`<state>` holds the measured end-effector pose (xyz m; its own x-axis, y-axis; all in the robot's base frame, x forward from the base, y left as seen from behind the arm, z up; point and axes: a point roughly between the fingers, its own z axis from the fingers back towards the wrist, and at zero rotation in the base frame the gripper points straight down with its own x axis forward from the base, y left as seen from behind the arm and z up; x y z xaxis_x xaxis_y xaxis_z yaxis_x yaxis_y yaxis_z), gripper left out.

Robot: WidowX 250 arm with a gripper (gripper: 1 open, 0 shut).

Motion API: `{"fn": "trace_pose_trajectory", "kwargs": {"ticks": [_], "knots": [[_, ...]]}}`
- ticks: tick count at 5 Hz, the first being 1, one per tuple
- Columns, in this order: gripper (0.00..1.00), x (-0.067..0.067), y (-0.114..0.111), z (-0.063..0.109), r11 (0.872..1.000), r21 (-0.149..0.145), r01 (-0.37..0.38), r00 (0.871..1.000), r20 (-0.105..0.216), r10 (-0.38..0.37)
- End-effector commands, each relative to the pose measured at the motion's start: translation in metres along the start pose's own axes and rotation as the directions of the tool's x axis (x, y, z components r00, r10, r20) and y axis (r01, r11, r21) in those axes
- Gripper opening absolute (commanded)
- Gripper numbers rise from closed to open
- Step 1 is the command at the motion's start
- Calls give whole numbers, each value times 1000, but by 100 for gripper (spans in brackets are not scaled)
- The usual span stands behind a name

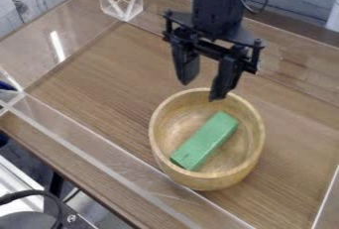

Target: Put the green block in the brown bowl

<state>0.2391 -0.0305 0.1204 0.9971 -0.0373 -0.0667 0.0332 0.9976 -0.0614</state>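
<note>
The green block [205,141] lies flat and slanted inside the brown bowl [157,137], which stands on the wooden table near the front. My gripper [204,86] hangs above the bowl's far rim, pointing straight down. Its black fingers [187,66] stand apart with nothing between them. It is clear of both the block and the bowl.
Clear acrylic walls [54,124] fence the wooden tabletop on the left and front. A small transparent stand [122,3] sits at the back left. A black cable [34,208] loops below the table's front corner.
</note>
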Motion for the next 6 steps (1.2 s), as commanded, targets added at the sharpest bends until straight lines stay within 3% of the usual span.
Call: {"fn": "trace_pose_trajectory", "kwargs": {"ticks": [1,2,3,4,6], "knots": [[0,3,4,0,1000,-17,9,1000,12,-9],[100,9,3,-11,1000,-6,27,998,49,-27],[100,15,0,-23,999,6,48,995,86,-49],[0,21,4,-30,999,7,49,995,83,-50],[0,29,10,-39,999,8,47,996,74,-48]]}}
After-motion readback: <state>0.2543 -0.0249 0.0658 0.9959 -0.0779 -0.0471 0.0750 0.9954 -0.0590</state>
